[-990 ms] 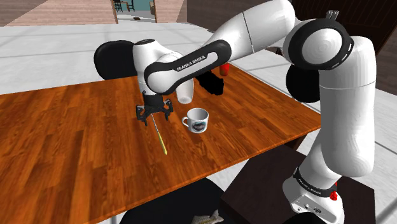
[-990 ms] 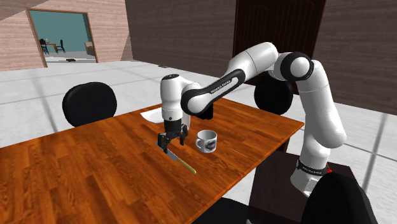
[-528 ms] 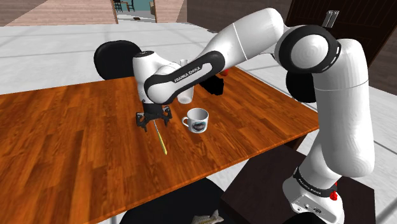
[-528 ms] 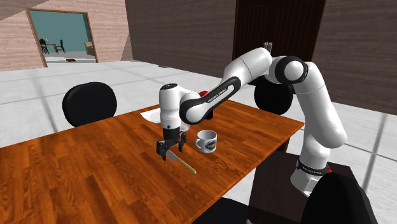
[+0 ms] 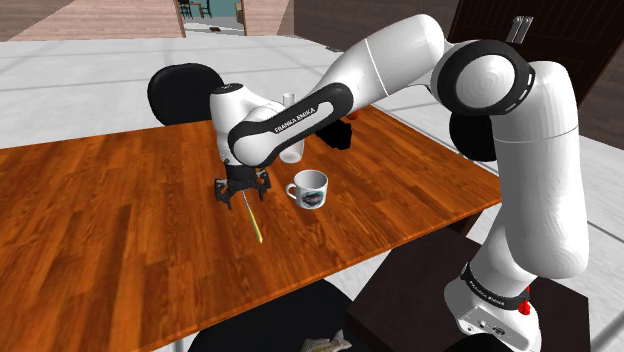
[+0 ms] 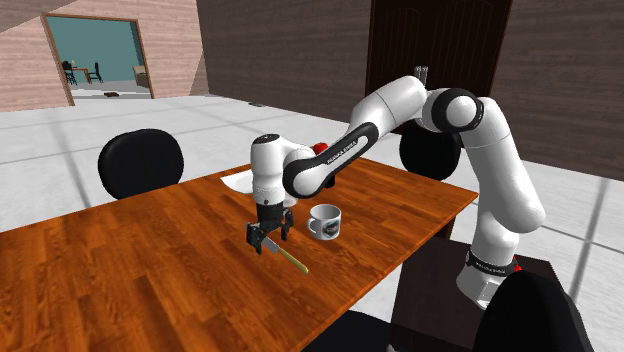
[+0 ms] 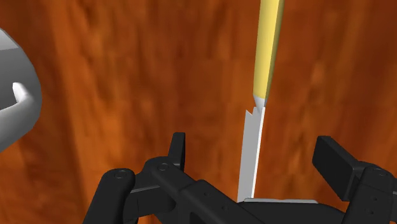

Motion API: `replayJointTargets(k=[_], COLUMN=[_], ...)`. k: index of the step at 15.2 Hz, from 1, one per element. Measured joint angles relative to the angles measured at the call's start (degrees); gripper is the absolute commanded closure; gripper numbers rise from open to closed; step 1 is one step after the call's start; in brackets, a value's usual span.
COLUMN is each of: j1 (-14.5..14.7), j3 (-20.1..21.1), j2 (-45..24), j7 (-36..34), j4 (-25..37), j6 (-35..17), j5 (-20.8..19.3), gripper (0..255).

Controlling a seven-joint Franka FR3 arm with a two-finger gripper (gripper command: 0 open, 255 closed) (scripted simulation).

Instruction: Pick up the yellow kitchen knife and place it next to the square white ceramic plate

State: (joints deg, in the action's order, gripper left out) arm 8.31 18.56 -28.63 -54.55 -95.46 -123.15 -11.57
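Second exterior view, left to right: a black chair (image 6: 140, 163) stood behind the wooden table (image 6: 150, 270). A flat white plate (image 6: 238, 181) lay at the table's far edge, partly hidden by my arm. My gripper (image 6: 268, 238) was low over the tabletop, pointing straight down. The knife (image 6: 288, 256) lay flat on the wood. A white mug (image 6: 325, 221) with a dark mark on its side stood just beside the gripper, on that view's right.

Knife: a slim, tapering yellow handle joined a narrow pale grey blade, with a small notch at the joint. The blade end was under my hand, and the handle ran out toward that view's lower right. In the shoulder view the knife (image 5: 251, 216) reached from under the gripper (image 5: 240, 192) toward the table's near edge, with the mug (image 5: 311, 189) near on its right but apart.

Wrist view: my fingers (image 7: 179, 149) stood apart, one on each side of the blade, neither touching it. The knife (image 7: 264, 70) was not gripped and rested on the table.
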Motion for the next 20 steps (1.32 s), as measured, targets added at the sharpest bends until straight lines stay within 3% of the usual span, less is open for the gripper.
replayJointTargets(k=[10, 20], j1=[0.00, -0.26], j3=[0.00, 0.64], j2=[0.00, 2.68], j7=[0.00, 0.82], j4=[0.00, 2.99], j6=[0.00, 5.52], j5=[0.00, 1.19], gripper=[255, 255])
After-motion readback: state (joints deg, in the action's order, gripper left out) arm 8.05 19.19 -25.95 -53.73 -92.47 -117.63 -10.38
